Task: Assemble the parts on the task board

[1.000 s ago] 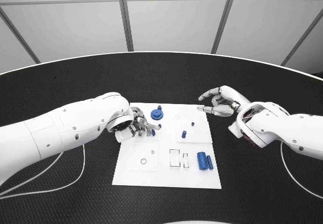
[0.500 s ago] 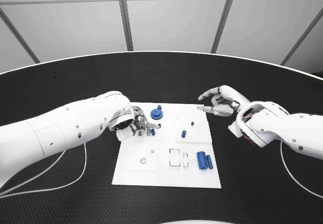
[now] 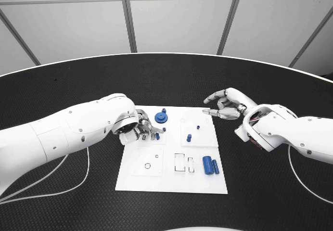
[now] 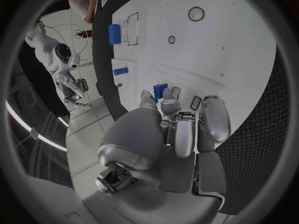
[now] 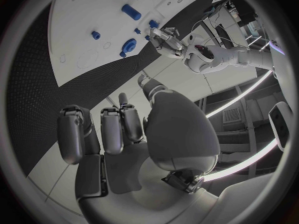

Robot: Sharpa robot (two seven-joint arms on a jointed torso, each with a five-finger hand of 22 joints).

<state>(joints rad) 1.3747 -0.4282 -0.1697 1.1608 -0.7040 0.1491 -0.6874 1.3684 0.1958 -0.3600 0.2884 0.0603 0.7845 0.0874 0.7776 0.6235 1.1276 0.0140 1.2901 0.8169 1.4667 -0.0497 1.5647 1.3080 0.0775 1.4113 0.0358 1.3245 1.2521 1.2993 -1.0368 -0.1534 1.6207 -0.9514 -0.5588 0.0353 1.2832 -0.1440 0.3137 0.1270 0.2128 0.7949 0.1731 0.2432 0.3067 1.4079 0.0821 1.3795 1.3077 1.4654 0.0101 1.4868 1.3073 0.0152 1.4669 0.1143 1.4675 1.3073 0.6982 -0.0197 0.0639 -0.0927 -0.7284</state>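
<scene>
- The white rectangular task board (image 3: 173, 180) is seen lying flat in the middle of the black textured table (image 3: 69, 202), between the two arms.
- The left silver hand (image 3: 144, 129) is held low over the board's left part, its fingers curled downward around a small blue block-shaped part (image 4: 160, 90); in the left wrist view the fingertips (image 4: 170, 106) are seen right at this piece, but whether it is actually pinched or only touched cannot be told.
- The right silver hand (image 3: 223, 108) is held above the table just beyond the board's far right corner, fingers loosely curled and apart, with nothing in it.
- A round blue gear-like part (image 3: 161, 117) stands near the board's far edge, just beside the left hand.
- Two small blue pegs (image 3: 189, 138) are seen standing in the raised clear plate at the board's middle right, and two larger blue cylinders (image 3: 210, 165) lie side by side near the right edge.
- A small dark ring (image 3: 147, 166) and two rectangular outlined slots (image 3: 180, 163) are seen in the board's near half.
- The step in hand is judged to be seating or picking the small block under the left fingers.
- For this to be done well, the block should be kept square to its recess, pressure applied straight down, and the neighbouring gear left undisturbed.
- The right hand is best kept well apart until called for.
</scene>
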